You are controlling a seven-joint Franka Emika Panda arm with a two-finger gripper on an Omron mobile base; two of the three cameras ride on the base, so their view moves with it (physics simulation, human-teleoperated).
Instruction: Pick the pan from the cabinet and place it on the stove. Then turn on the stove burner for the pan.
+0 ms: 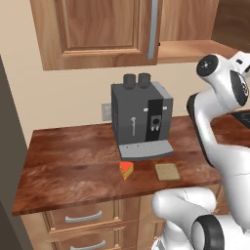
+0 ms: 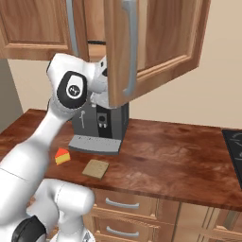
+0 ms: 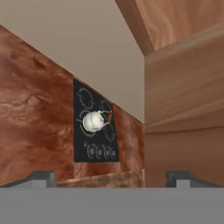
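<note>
Early stage: pan not yet in my grasp, nothing cooking.

Left base view: cabinet (image 1: 97, 29) upper left, coffee machine (image 1: 140, 119) on bench (image 1: 73, 166). Right base view: cabinet door swung open. Hand view: pincer (image 3: 111, 177) spread apart, empty; kettle (image 3: 92, 121) on stove (image 3: 94, 127) at centre; I cannot see the pan.

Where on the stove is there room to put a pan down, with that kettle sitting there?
In the hand view, the white kettle sits on the stove over the burners on one side. The rings beside it, toward the wall, look bare, and so does the strip by the knobs. The brown counter between the coffee machine and the stove is also bare.
</note>
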